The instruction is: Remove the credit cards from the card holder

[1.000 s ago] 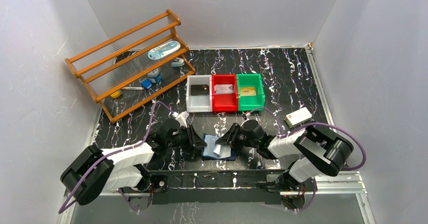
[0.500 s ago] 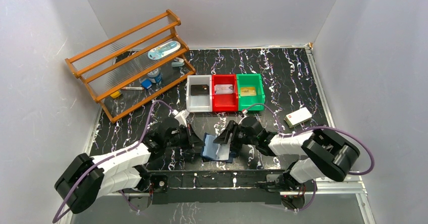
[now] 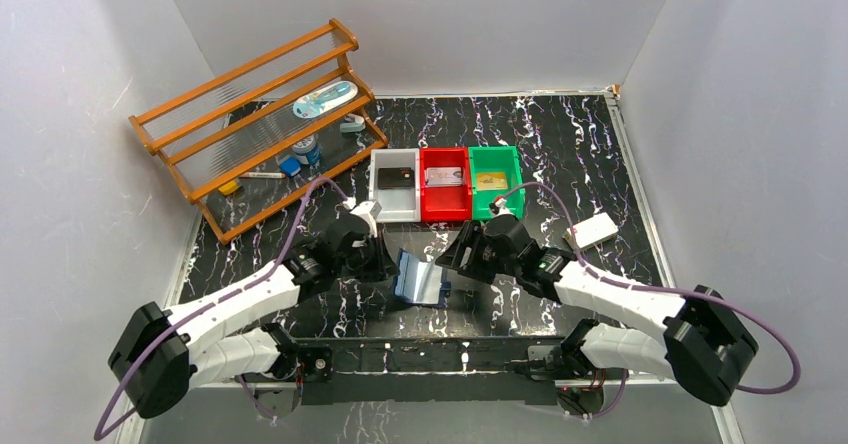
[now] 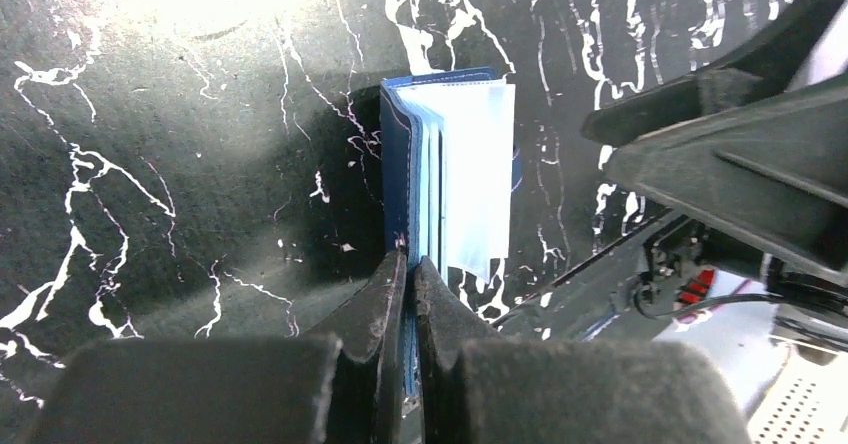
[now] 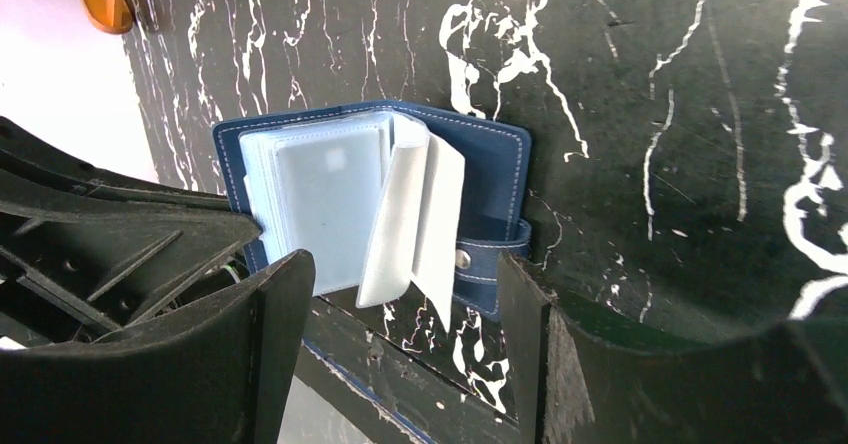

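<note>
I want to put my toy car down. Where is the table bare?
Bare: the table's far right, beyond the green bin and white block. Crowded: the near middle around the card holder, and the wooden rack.

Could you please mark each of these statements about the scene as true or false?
1. The left jaws are shut on the navy cover of the card holder. True.
2. The right jaws grip a credit card. False: they stand open and hold nothing.
3. A gold card lies in the green bin. True.
4. The card holder is folded shut. False: it is open, with its clear pockets fanned out.
5. The white bin holds nothing. False: a black card lies in the white bin.
</note>
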Motion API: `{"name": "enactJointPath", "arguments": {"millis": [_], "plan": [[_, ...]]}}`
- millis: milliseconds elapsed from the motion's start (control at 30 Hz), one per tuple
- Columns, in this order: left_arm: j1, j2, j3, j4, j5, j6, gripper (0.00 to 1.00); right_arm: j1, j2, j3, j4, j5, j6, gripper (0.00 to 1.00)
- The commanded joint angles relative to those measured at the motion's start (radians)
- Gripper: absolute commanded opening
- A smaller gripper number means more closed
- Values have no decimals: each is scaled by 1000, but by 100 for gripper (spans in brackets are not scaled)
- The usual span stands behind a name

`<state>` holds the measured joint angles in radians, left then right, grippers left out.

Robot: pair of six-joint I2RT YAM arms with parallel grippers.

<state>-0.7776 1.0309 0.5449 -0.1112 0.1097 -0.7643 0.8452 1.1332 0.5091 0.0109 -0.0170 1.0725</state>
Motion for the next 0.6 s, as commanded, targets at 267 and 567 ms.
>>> {"name": "enactJointPath", "arguments": {"millis": [267, 567], "plan": [[-209, 170, 268, -343, -385, 39, 0, -3, -45, -1, 49, -19, 25, 71], [-241, 186, 280, -350, -399, 16, 0, 9, 133, 61, -35, -52, -15, 60]]}}
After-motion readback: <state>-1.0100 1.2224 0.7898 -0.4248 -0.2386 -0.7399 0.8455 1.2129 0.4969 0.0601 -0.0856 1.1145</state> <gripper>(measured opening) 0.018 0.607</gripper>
